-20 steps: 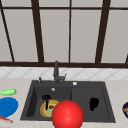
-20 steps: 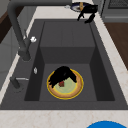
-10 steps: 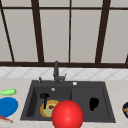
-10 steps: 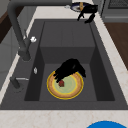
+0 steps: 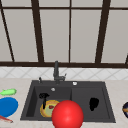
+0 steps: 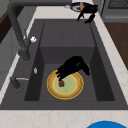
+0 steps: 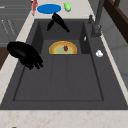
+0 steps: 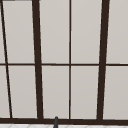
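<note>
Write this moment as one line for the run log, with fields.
left hand: over yellow plate, fingers down near small red piece | right hand: idle above right basin | sink: dark

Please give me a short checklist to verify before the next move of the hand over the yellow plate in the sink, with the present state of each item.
1. Left hand is above the yellow plate in the left basin: ok.
2. Its fingertips reach the small red piece on the plate: no.
3. The red piece is really pinched: no.
4. Right hand is apart from the plate, over the right basin: ok.
5. Faucet is clear of the left hand: ok.
</note>
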Controlling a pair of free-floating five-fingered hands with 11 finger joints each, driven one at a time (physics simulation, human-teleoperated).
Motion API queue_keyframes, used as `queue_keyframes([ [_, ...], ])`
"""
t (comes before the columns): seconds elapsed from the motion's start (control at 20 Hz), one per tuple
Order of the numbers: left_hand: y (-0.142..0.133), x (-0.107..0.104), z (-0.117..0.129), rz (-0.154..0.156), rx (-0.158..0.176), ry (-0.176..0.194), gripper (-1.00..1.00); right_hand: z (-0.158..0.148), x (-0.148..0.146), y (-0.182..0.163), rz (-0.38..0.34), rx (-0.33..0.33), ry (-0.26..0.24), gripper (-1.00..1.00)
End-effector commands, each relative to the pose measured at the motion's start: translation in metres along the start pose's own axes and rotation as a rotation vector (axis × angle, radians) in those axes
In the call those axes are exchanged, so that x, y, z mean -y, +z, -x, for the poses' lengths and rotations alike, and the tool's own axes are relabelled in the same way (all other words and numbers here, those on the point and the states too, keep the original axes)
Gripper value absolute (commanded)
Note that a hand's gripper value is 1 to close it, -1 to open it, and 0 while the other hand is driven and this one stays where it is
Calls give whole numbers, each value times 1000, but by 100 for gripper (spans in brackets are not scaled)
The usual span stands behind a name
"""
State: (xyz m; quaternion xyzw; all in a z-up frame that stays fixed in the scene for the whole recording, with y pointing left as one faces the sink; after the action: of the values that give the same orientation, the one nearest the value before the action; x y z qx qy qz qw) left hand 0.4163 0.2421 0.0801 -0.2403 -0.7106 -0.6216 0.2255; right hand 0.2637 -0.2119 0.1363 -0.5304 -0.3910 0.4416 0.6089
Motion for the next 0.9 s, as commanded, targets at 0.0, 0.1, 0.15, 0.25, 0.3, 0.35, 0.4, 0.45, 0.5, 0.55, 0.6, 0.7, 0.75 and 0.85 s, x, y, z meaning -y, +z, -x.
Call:
queue_keyframes([
  [0.0, 0, 1, -1, 0, 1, -8, -100, 0, 0, 0, 0, 0, 0, 0],
  [0.1, 0, -2, -3, 0, 1, -6, -100, 0, 0, 0, 0, 0, 0, 0],
  [0.15, -1, -2, -5, 2, 3, -22, -100, 0, 0, 0, 0, 0, 0, 0],
  [0.25, 1, -9, -9, -12, 15, -26, -100, 0, 0, 0, 0, 0, 0, 0],
  [0.3, 2, -14, -13, -17, 23, -29, -100, 0, 0, 0, 0, 0, 0, 0],
  [0.35, 0, -15, -14, -10, 26, -23, -100, 0, 0, 0, 0, 0, 0, 0],
  [0.4, -1, -19, -17, -10, 31, -33, -100, 0, 0, 0, 0, 0, 0, 0],
  [0.45, 3, -23, -20, -14, 38, -29, -100, 0, 0, 0, 0, 0, 0, 0],
  [0.5, 4, -26, -23, -15, 40, -25, -100, 0, 0, 0, 0, 0, 0, 0],
  [0.55, 3, -29, -25, -16, 41, -30, -100, 0, 0, 0, 0, 0, 0, 0],
  [0.6, 6, -32, -28, -20, 44, -30, -100, 0, 0, 0, 0, 0, 0, 0],
  [0.7, 7, -37, -31, -30, 35, -14, -100, 0, 0, 0, 0, 0, 0, 0],
  [0.75, 11, -38, -34, -34, 36, -23, -100, 0, 0, 0, 0, 0, 0, 0],
  [0.85, 15, -40, -41, -37, 41, -37, -100, 0, 0, 0, 0, 0, 0, 0],
])
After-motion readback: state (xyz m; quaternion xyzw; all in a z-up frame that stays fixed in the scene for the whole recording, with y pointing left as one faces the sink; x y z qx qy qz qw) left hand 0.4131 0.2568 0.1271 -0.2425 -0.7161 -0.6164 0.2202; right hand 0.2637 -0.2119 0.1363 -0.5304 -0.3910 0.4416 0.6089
